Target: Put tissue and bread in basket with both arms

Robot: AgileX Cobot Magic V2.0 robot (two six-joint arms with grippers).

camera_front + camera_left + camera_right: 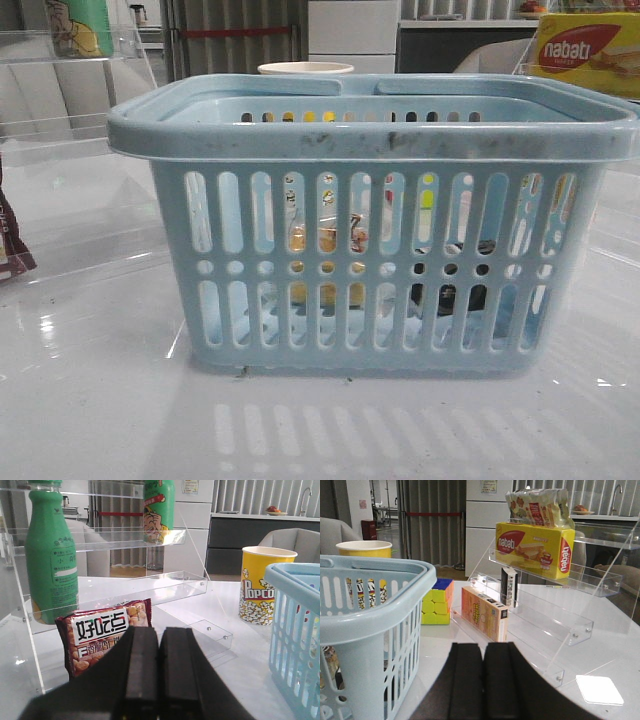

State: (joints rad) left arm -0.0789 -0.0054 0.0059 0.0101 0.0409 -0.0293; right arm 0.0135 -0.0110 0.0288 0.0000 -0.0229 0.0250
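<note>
both bread (325, 240) and tissue (455, 285) sit inside the basket (370, 130); left gripper (159, 650) and right gripper (483, 665) fingers together, empty; task looks done.

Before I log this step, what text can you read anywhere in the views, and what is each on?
"nabati": yellow-and-red box on the clear shelf.
"POPCO", cut off by the basket: yellow popcorn cup.
"好吃点": maroon snack packet; its smaller print is unreadable.
Green bottle: label characters too small to read.
Orange box: print too blurred.
</note>
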